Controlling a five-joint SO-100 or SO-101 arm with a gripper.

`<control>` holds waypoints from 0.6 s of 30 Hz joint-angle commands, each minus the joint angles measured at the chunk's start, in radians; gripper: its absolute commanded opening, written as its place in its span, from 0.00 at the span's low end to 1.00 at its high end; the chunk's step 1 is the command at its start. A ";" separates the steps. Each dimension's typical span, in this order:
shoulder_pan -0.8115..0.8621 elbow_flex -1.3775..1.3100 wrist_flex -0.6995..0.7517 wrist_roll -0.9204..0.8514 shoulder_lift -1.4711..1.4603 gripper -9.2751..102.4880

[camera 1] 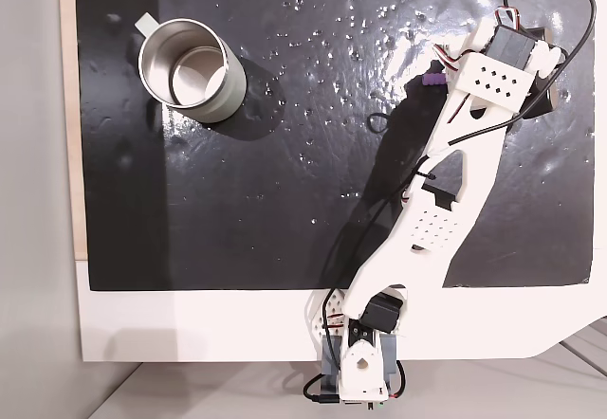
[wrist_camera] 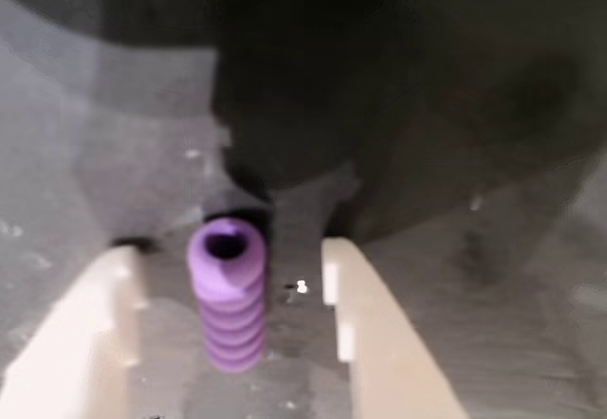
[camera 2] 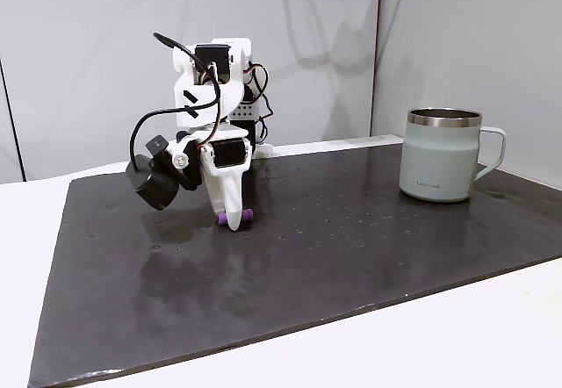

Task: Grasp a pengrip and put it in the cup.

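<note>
The purple ribbed pengrip [wrist_camera: 228, 291] lies on the black mat between my gripper's [wrist_camera: 228, 253] two pale fingers, with a gap on each side of it. The gripper is open and straddles it, tips down at the mat. In a fixed view from the side, the gripper [camera 2: 230, 216] points straight down and the pengrip [camera 2: 239, 219] shows at its tip. In a fixed view from above, a bit of the pengrip [camera 1: 432, 80] peeks out beside the wrist. The pale green cup [camera 1: 228, 92] stands upright and empty at the mat's far left; it is far to the right [camera 2: 439, 164] in the side view.
A black mat [camera 1: 285, 201] covers most of the white table. The white arm [camera 1: 446, 201] stretches from its base [camera 1: 360, 362] at the front edge to the mat's right side. Bare mat lies between arm and cup. A black wrist camera [camera 2: 154, 182] hangs beside the gripper.
</note>
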 commanded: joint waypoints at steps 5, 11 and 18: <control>-0.018 -0.067 0.015 -0.005 0.000 0.13; -0.018 -0.048 0.018 -0.002 0.041 0.08; -0.009 0.189 0.020 -0.002 0.380 0.08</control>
